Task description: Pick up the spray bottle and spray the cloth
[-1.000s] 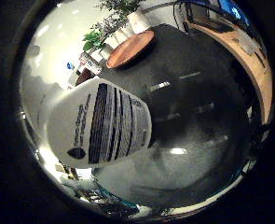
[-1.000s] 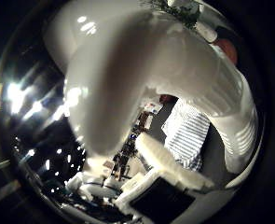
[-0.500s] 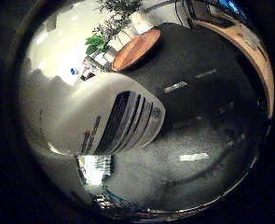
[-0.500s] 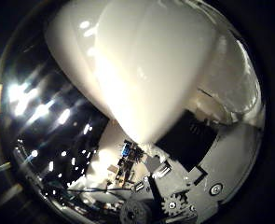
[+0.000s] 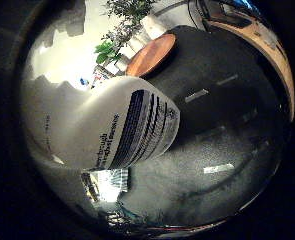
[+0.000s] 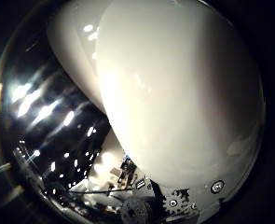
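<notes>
The white spray bottle [image 5: 122, 130] with a dark-striped printed label lies right against my palm. Its smooth white body [image 6: 174, 93] fills most of the thumb side view. Geared and white parts of my hand [image 6: 174, 205] press in at the bottle's side, the fingers curled round it. Past the bottle's base lies the dark table top [image 5: 222, 125]. A bit of the striped cloth shows just below the bottle in the little finger side view.
A round wooden table [image 5: 152, 52] stands beyond the dark surface, with green plants [image 5: 119, 30] and white pots behind it. A wooden edge [image 5: 267, 55] runs along the far side. Bright ceiling lights [image 6: 39, 105] show beside the bottle.
The bottle has come closer to the palm and now fills more of both views. The finger parts that reached across the thumb side view have drawn down to its edge.
</notes>
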